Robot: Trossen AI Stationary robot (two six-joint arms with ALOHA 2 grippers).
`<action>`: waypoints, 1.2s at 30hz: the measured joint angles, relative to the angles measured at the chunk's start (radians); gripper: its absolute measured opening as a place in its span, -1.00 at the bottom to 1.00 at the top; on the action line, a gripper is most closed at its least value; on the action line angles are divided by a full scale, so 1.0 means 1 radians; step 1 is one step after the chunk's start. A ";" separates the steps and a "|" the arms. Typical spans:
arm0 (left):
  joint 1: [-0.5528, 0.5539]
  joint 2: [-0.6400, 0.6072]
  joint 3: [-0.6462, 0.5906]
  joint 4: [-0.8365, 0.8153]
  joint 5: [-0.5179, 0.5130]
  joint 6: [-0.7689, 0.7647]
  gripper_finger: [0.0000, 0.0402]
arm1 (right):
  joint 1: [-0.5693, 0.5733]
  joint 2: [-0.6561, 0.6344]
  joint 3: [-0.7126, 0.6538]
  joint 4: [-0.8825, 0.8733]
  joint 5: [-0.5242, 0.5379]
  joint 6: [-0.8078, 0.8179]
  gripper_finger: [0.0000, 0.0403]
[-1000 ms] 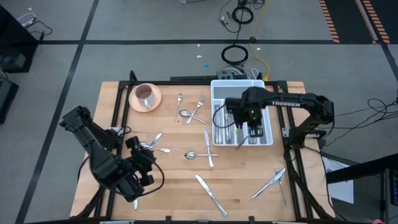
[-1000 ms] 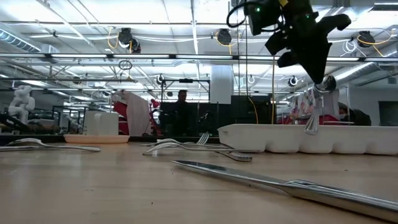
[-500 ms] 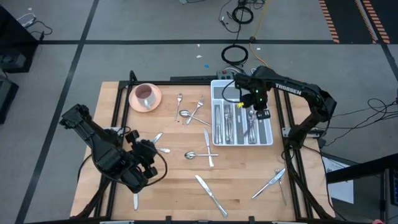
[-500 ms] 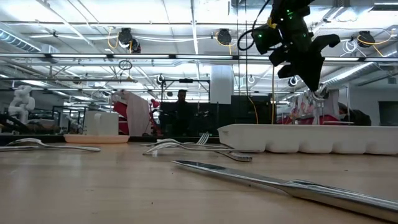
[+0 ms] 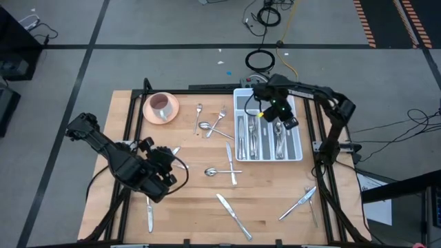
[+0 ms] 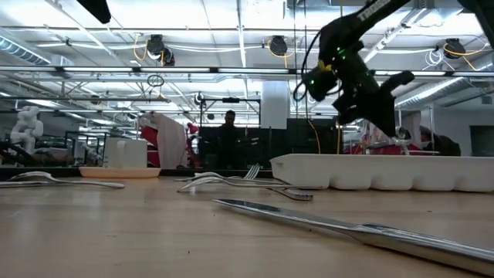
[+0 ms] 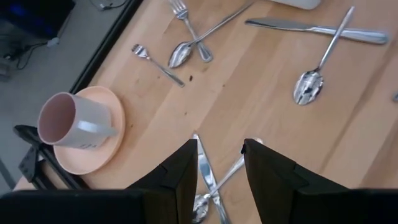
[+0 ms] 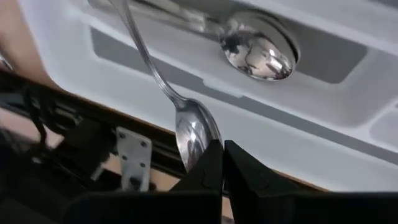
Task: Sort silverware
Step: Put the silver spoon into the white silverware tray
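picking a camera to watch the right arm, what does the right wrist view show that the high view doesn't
Only the right wrist view: the right pincer shut on a shiny silver metal spoon, held by the bowl, handle reaching over the white compartmented plastic tray, where another silver spoon lies.

Only the high view: the wooden table, scattered silver forks, knives and spoons, the pale mug on a pink saucer, the left pincer.

Both: the tray and the right pincer above it.

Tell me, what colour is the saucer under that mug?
Peach-pink; the saucer under the mug shows best in the left wrist view.
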 joint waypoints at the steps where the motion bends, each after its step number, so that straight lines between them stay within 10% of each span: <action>1: 0.000 0.000 -0.005 0.000 0.000 0.000 -0.31 | 0.000 0.018 0.000 0.000 0.018 -0.013 -1.00; 12: 0.028 -0.012 -0.055 0.000 0.004 -0.051 -0.31 | 0.034 0.104 0.000 0.022 0.179 -0.102 -1.00; 36: 0.038 -0.013 -0.055 0.000 -0.003 -0.050 -0.31 | 0.146 0.104 0.000 0.255 0.136 -0.203 -1.00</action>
